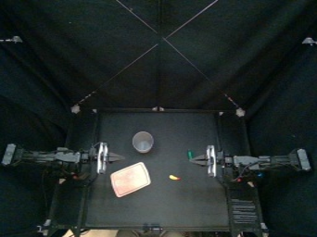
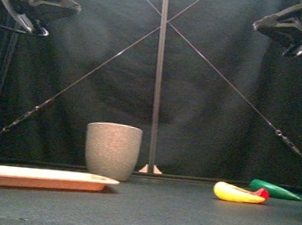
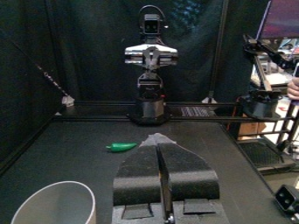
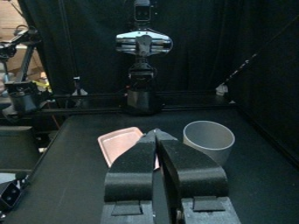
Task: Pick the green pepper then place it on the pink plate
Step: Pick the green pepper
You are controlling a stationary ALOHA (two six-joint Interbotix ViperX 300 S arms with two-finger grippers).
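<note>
Top view shows us both arms parked at the table's sides, and our worry starts there. The green pepper [image 1: 190, 155] is small, tapered and lying flat, so we judge a closing pinch could squirt it sideways or shut on air. A yellow and red toy [image 1: 175, 175] lies near it, a little toward the table's front, and a careless descent could grab that instead.

The right claw [image 1: 209, 159] has its jaws pressed together and holds nothing. It must open before going down, or it will only shove the pepper along. The left claw [image 1: 102, 159] is likewise closed and empty, at the opposite side.

The green pepper sits just beside the right claw, on its inner side toward the table's middle. It is down on the table while the claw hangs above it, and the right wrist view does not show it at all. The pink plate [image 1: 129, 180] lies beyond the pepper from that claw, nearer the left claw. The grey cup [image 1: 145, 141] stands behind the plate, where a carry could clip it.
</note>
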